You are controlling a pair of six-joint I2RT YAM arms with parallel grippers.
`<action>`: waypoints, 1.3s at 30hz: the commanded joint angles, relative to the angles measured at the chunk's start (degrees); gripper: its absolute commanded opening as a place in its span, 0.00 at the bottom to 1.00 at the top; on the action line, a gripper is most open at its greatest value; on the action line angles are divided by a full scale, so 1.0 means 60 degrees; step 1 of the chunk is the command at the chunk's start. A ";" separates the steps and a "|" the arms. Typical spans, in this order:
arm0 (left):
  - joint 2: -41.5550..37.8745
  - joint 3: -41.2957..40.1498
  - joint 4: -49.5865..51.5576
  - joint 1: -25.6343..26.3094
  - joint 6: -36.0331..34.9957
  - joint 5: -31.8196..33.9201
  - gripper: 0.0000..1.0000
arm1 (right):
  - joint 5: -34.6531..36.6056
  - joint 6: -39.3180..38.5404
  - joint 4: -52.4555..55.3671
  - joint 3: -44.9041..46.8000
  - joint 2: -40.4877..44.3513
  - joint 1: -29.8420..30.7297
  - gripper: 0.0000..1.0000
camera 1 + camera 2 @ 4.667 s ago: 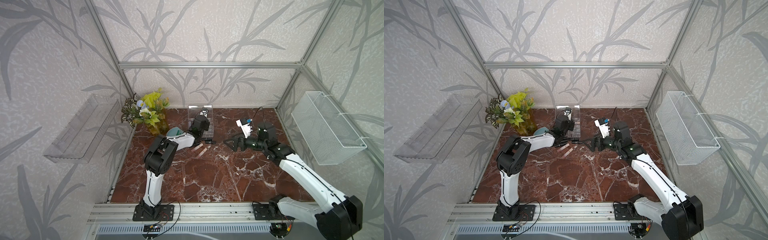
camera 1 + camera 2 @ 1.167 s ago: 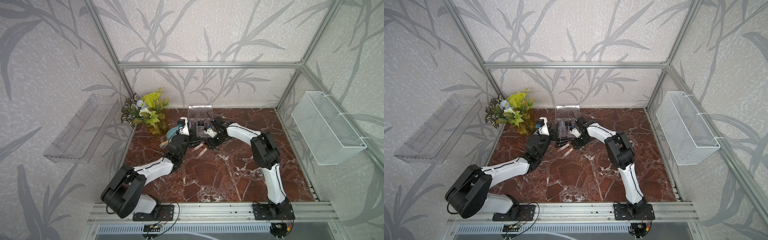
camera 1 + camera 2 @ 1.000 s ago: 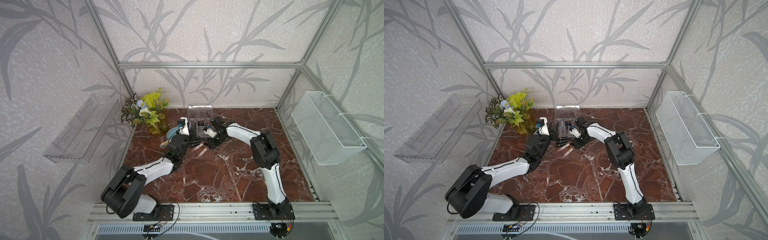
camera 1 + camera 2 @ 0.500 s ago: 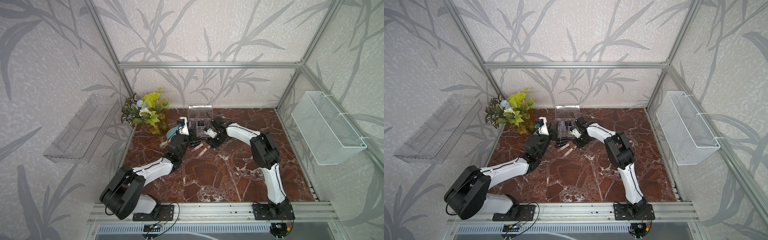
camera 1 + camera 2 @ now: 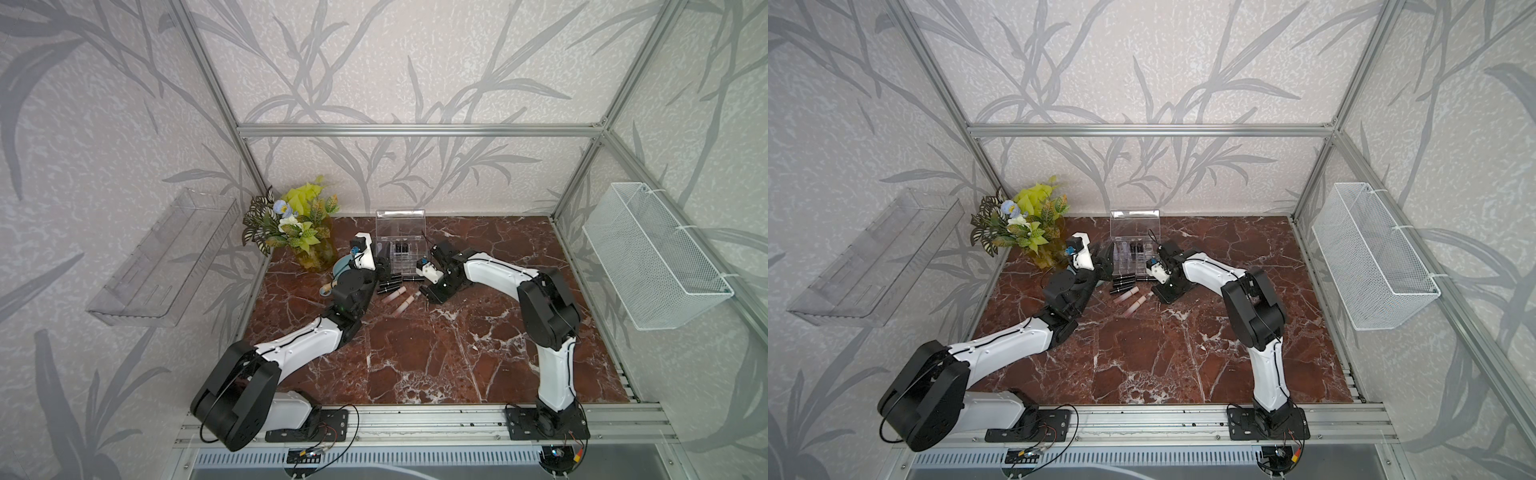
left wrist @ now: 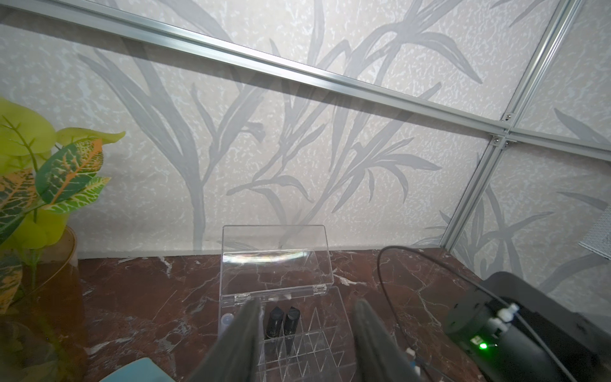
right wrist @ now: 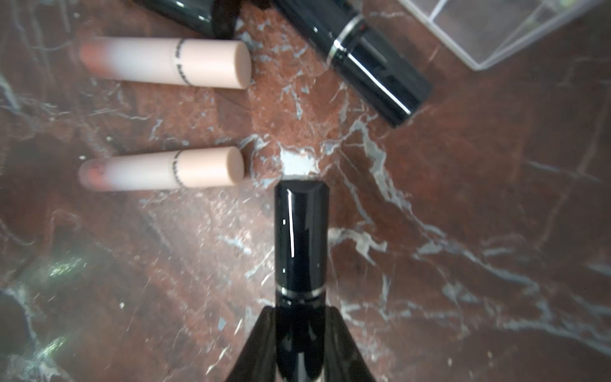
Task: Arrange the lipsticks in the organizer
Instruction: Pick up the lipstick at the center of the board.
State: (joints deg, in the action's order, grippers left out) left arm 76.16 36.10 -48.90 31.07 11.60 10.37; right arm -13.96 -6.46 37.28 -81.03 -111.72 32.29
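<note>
The tabletop [image 5: 415, 357] is red-brown marble with white veins and fills the lower middle of both top views. At its back edge, in the centre of the frame, stands the clear organizer [image 5: 401, 253], its lid raised toward the wall. Left of it, in the back corner, a plant [image 5: 291, 222] sits in an amber vase [image 5: 316, 259]. Just in front of the organizer a few black lipsticks [image 5: 390, 285] lie on their sides. Just below them in the frame, two pink lipsticks [image 5: 395, 294] lie apart, roughly parallel. A teal thing [image 5: 341, 266] with a wooden handle lies between vase and lipsticks, mostly hidden.
</note>
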 commanded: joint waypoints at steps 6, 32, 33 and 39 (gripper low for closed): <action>0.0388 0.1860 0.2406 -0.1600 0.1435 -0.5051 0.79 | -0.0898 0.0503 -0.0590 0.1118 0.2758 0.0009 0.24; 0.2087 0.3482 0.2110 -0.1884 0.3343 -1.3358 0.65 | -0.3480 0.1223 -0.1744 0.1705 0.5819 0.0012 0.23; 0.2099 0.3516 0.2190 -0.1843 0.3273 -1.3398 0.63 | -0.3495 0.1221 -0.1745 0.1648 0.5783 0.0012 0.23; 0.2085 0.3629 0.2502 -0.1641 0.3021 -1.3564 0.59 | -0.3548 0.1151 -0.1642 0.1399 0.5642 0.0011 0.23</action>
State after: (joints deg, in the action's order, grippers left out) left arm 89.45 56.25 -34.96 20.25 31.97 -68.40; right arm -33.78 0.62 28.62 -70.02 -77.69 32.29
